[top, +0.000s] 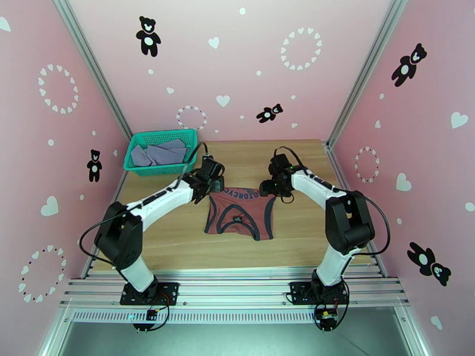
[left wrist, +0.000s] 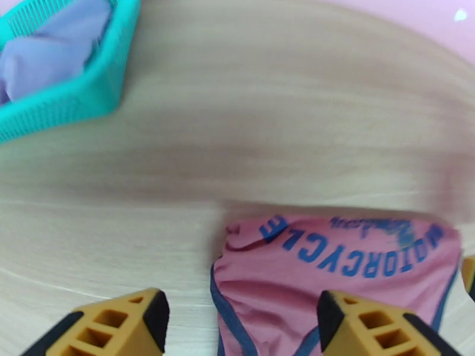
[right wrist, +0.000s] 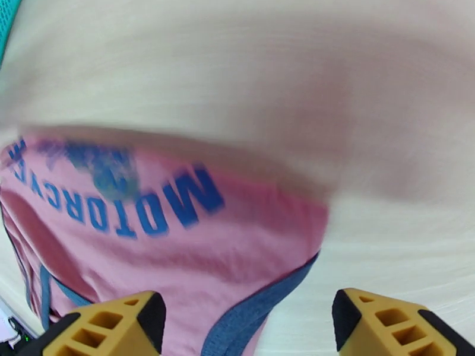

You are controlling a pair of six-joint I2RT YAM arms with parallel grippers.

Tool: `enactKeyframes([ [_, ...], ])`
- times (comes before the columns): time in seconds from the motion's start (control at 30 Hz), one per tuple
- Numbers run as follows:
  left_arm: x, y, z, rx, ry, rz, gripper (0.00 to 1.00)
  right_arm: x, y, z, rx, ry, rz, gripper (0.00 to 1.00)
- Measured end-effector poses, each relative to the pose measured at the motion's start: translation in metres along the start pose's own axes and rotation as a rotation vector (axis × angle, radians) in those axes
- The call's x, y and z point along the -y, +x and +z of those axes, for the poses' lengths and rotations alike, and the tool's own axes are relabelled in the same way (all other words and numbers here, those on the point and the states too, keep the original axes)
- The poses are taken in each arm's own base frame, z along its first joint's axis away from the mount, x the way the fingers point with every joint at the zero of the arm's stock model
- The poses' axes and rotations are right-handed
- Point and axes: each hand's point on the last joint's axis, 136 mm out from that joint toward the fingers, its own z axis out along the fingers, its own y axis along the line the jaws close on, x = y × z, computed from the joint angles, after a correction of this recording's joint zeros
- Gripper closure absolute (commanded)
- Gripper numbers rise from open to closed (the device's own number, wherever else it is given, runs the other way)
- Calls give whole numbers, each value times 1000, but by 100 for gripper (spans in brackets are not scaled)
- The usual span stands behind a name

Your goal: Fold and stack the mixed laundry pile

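- Both the left jaws and the right jaws stand open with nothing in them. Each hangs over a far corner of the rust-red tank top [top: 240, 212], with one finger above cloth and the other above bare desk [top: 178, 241].
- The tank top lies flat on the desk between your two arms, its blue lettering along the far edge. The navy-trimmed neck and armholes face the near side. It looks folded once already, so I judge the next move to be a second fold.
- Before you close, bring both jaws low enough to pinch every layer at the edge. If you catch only the top layer, the first fold will peel open.
- Grip the two corners at matching points and carry them at the same pace, or the edge will skew.
- The cloth is limp and will sag between the grips. Keep it lightly taut and lay it down rather than dropping it.
- The grey-lavender shirt [top: 158, 153] sits crumpled in the teal mesh basket [top: 161, 133] at the far left. Leave desk space beside the basket clear of your left arm's path.
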Motion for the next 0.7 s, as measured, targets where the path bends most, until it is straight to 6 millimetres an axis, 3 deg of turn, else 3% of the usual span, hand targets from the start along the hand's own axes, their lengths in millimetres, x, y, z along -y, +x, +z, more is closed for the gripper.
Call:
enactKeyframes([
  [0.1,-3,19,22,-60,-32,-2,28,7,34,21,-70,-9,45,21],
  [0.2,-8,33,34,-103,-68,-18,28,-2,32,15,-8,-72,80,24],
  [0.33,-19,42,47,-140,-102,-63,28,-6,36,19,21,-108,118,35],
  [0.43,-23,50,63,-176,-100,-92,28,-4,35,20,39,-112,149,51],
  [0.57,-10,44,73,-173,-32,-117,29,-9,36,24,49,-150,188,77],
  [0.7,11,29,85,-172,23,-100,30,-14,39,26,62,-196,239,89],
])
